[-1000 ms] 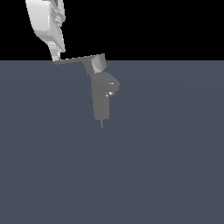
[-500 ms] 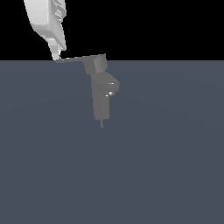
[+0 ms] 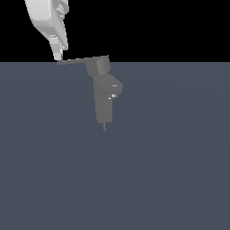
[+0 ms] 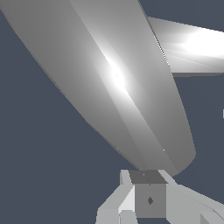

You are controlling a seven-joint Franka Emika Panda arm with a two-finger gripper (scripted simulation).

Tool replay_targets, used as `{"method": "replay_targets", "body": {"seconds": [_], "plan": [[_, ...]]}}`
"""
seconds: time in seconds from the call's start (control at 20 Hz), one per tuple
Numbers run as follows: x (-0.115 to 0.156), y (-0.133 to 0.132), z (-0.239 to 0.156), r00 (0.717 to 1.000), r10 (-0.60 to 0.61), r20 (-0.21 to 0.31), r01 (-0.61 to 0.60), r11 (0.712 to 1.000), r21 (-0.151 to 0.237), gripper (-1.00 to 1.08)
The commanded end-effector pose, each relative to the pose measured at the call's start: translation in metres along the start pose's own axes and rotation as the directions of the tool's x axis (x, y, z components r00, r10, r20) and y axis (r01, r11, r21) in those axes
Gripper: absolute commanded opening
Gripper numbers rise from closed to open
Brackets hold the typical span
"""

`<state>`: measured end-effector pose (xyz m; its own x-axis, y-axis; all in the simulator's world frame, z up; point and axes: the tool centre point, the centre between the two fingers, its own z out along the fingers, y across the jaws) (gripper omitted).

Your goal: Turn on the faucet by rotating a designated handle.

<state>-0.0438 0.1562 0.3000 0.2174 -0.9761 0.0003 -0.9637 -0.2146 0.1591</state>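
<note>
The faucet (image 3: 104,99) stands upright on the dark grey worktop (image 3: 170,170), a little to the exterior view's left of the middle and toward the far edge, its short spout stub poking to the exterior view's right. On its blocky cap sits the handle (image 3: 78,60), a thin flat blade reaching out to the exterior view's left, almost level. The white gripper (image 3: 57,56) comes down from above, and its tip meets the handle's far end. Whether its fingers are apart or together I cannot tell; they look close. In the wrist view the handle fills most of the picture as a broad shiny band. Judging by this contact, the turn seems under way, with how much rotation remains unclear.
</note>
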Motion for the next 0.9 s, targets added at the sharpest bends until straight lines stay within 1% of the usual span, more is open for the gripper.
{"method": "replay_targets", "body": {"seconds": [0.0, 0.85], "plan": [[0.015, 0.008, 0.005, 1.000, 0.015, 0.000, -0.015, 1.000, -0.013, -1.00], [0.055, 0.057, 0.012, 1.000, 0.014, 0.001, -0.013, 0.999, -0.032, -1.00]]}}
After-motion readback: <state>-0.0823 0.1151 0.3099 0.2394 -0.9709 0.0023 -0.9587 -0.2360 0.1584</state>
